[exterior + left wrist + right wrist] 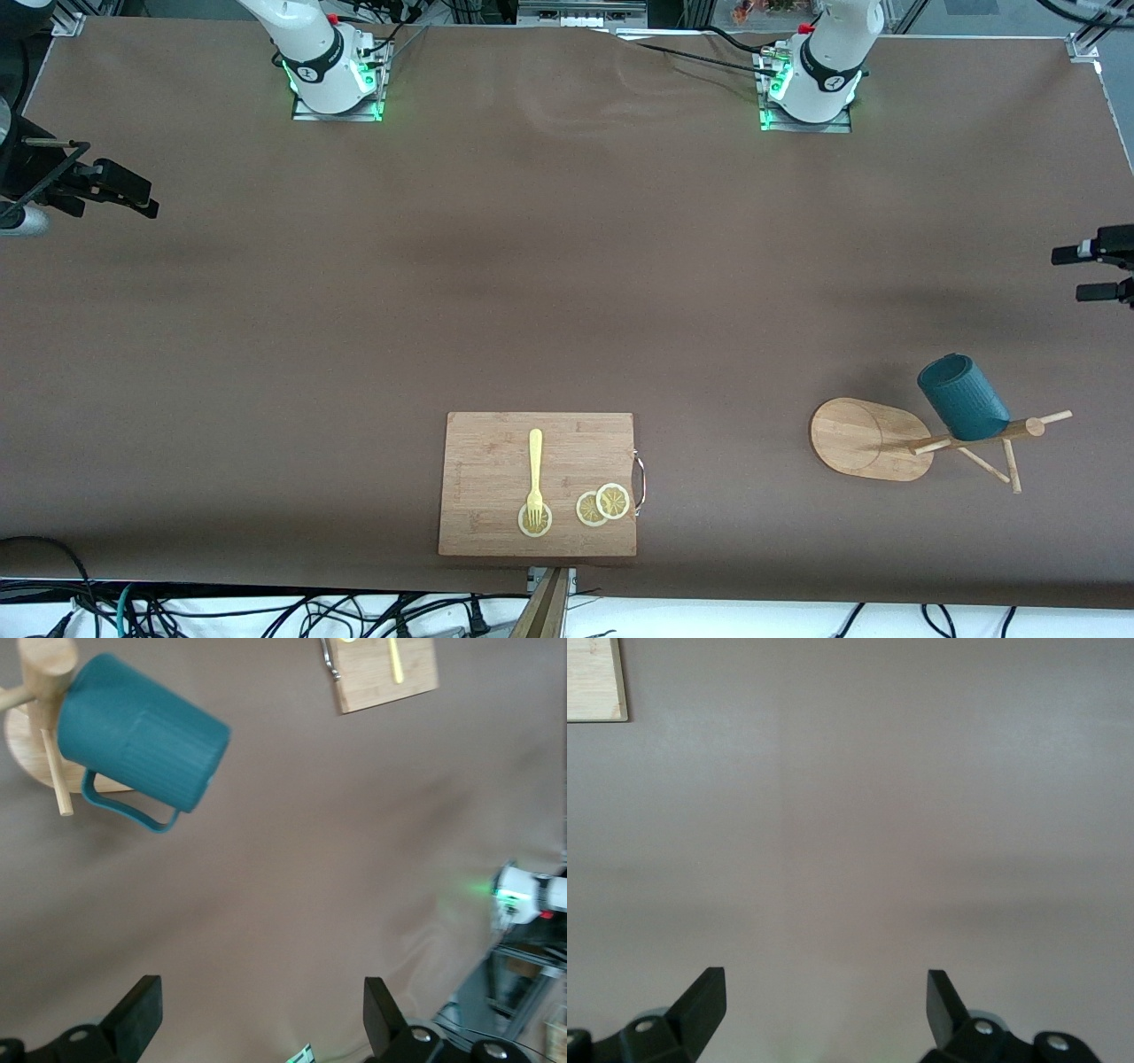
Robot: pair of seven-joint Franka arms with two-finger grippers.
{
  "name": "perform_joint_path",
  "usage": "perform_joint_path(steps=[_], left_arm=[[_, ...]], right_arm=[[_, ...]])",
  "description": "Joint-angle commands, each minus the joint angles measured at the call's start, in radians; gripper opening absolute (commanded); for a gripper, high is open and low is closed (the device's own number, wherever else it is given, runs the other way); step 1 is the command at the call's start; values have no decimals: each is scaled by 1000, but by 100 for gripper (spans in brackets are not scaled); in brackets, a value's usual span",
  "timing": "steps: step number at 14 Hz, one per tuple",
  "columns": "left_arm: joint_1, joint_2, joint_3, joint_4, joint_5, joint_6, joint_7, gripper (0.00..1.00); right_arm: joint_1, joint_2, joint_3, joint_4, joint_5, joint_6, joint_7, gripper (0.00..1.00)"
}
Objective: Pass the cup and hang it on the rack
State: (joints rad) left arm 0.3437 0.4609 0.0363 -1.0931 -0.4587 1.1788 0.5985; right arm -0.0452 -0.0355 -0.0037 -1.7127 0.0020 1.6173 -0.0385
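Note:
The dark teal ribbed cup (964, 399) rests on the light wooden rack (864, 439), which stands toward the left arm's end of the table. In the left wrist view the cup (142, 740) tilts against the rack's pole (44, 673). My left gripper (1076, 273) is open and empty, up over the table at its own end, apart from the cup; its fingers (142, 1014) show wide apart over bare cloth. My right gripper (152, 199) is open and empty over the right arm's end of the table, its fingers (704, 997) spread.
A rectangular wooden cutting board (487, 461) lies near the front edge at the table's middle, with a yellow fork (534, 474) and lemon slices (603, 505) on it. Its corner shows in the left wrist view (390, 682) and the right wrist view (594, 678).

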Motion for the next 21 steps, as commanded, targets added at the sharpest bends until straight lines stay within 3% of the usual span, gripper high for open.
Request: perform_joint_path(steps=[1,6,9,12,21], left_arm=[[-102,-195,34,-203,127,112,-67,100],[-317,-456,33,-471,343,264,-395,100],[-354,-499,19,-540,412,309,-497,100],[-367,-576,17,-677,433,421,-548,100],[-376,-570,-13,-656,433,395,-592,100]], right_arm=[[-1,-1,2,13,-4,-8,11,100],[-1,-1,2,10,-2,-16,11,100],[-1,-1,2,10,-2,-14,11,100],[-1,-3,2,8,0,-16,11,100],[-2,2,-1,12,-2,-16,-6,100]])
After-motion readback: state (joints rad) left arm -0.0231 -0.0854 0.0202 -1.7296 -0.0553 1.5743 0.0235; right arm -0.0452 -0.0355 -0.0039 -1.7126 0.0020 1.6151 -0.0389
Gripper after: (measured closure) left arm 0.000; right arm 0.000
